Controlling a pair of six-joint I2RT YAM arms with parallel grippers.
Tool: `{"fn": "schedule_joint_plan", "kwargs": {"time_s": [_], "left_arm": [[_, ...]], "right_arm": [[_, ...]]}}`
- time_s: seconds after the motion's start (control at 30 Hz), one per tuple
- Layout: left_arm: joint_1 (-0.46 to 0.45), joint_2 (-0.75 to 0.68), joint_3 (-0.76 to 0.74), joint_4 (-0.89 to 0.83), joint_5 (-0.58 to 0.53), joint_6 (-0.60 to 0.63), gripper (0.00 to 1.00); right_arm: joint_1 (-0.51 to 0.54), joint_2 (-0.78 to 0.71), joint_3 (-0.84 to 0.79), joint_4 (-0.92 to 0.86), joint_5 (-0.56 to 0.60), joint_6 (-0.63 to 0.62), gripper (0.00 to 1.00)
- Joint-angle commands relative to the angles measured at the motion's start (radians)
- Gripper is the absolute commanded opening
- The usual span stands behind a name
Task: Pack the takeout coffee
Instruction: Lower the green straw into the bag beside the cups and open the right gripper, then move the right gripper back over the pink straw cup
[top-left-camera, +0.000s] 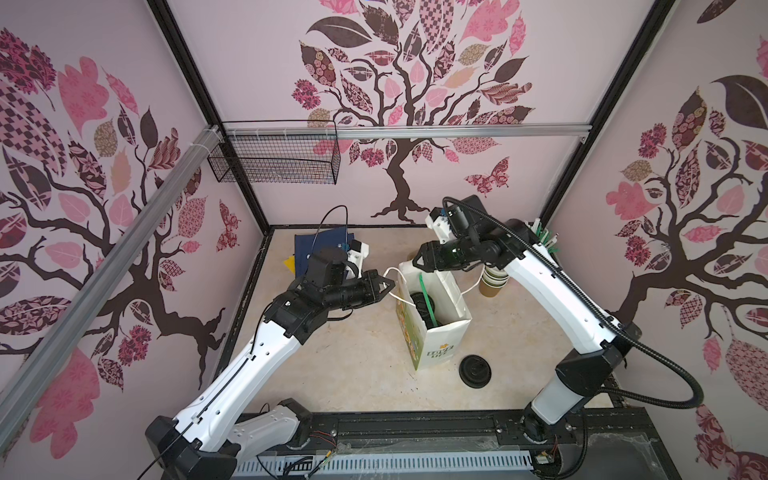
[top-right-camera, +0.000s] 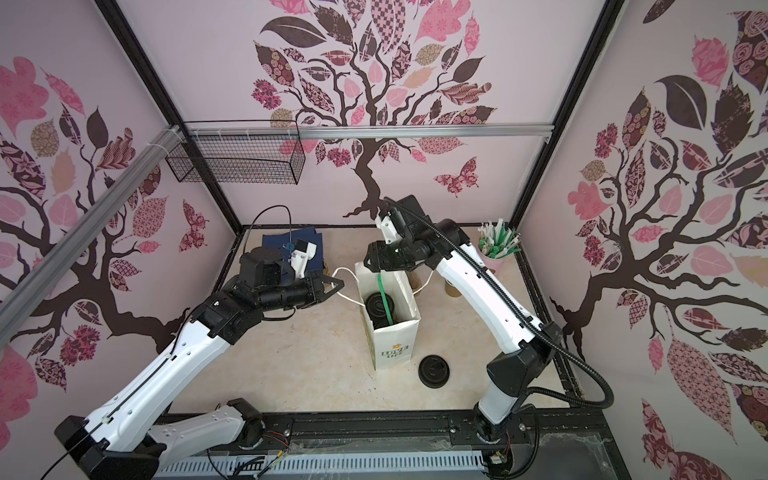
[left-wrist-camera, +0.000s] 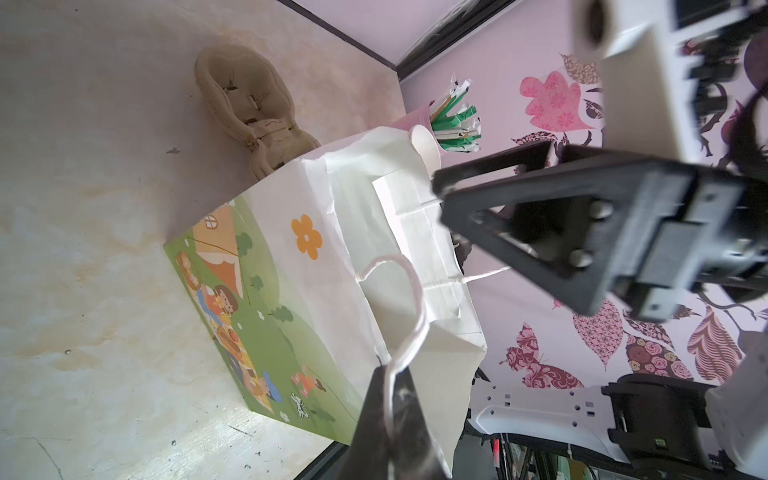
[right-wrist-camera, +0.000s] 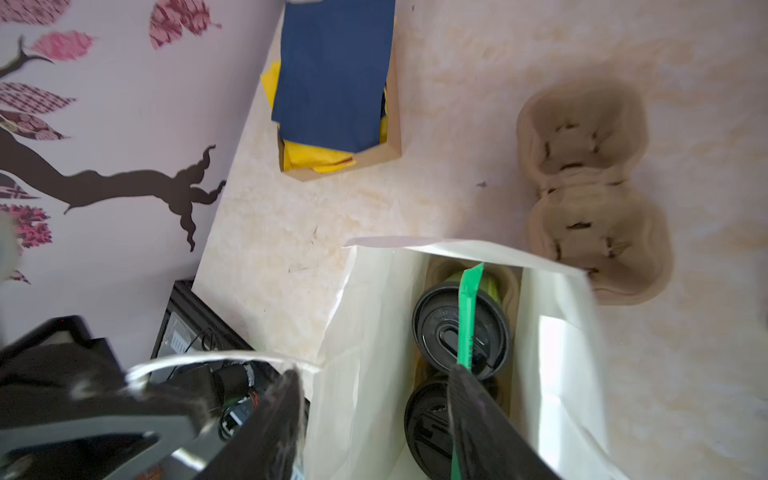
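Takeout coffee (right-wrist-camera: 436, 328) in bag (top-left-camera: 440, 340); left pincer (top-left-camera: 390, 286) tight on handle (left-wrist-camera: 422, 320), right pincer (top-left-camera: 419, 261) open.

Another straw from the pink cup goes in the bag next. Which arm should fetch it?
Right, most likely. The pink cup of straws stands at the rear right, on the same side as the right gripper, which hovers over the bag. The left gripper is shut on the handle, steadying the bag.
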Motion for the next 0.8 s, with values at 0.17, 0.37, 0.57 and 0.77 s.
{"fn": "schedule_joint_plan", "kwargs": {"time_s": [0.17, 0.37, 0.57, 0.77], "left_arm": [[0.002, -0.002, -0.018, 0.013, -0.028, 0.012, 0.00], [0.003, -0.002, -0.021, 0.019, -0.023, 0.018, 0.00], [0.001, 0.013, 0.002, 0.012, -0.019, 0.043, 0.00], [0.002, 0.014, -0.005, 0.023, -0.019, 0.045, 0.00]], "right_arm": [[-0.428, -0.148, 0.075, -0.199, 0.360, -0.084, 0.55], [-0.609, -0.161, -0.220, 0.142, 0.353, -0.051, 0.45], [-0.660, 0.002, -0.198, 0.195, 0.378, -0.055, 0.34], [-0.666, 0.096, -0.164, 0.167, 0.324, -0.018, 0.33]]}}
